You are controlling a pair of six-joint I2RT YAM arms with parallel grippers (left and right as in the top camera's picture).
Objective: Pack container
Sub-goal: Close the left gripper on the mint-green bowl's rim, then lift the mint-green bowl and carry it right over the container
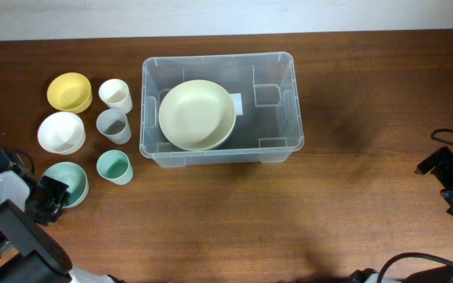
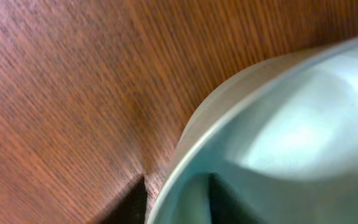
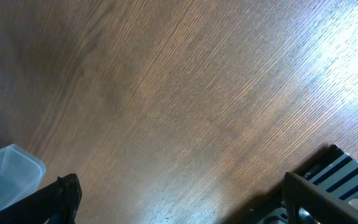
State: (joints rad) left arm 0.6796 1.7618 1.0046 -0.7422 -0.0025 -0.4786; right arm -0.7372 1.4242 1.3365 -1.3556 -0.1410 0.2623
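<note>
The container (image 1: 219, 60), a clear rectangular bin, stands at the table's centre with a pale yellow-green bowl (image 1: 197, 115) inside it. At the front left lies a teal bowl (image 1: 72, 179). My left gripper (image 1: 52, 196) is at the near rim of that bowl. In the left wrist view the teal bowl (image 2: 291, 124) fills the right side, and my left gripper (image 2: 178, 190) straddles its rim, one finger outside and one inside, closing on the wall. My right gripper (image 1: 448, 185) sits at the far right, away from everything. In its own view the right gripper (image 3: 179, 183) is wide open over bare wood.
Left of the container stand a yellow bowl (image 1: 69, 91), a white bowl (image 1: 61, 131), a white cup (image 1: 115, 95), a grey cup (image 1: 112, 126) and a teal cup (image 1: 114, 166). A corner of the container (image 3: 8, 168) shows in the right wrist view.
</note>
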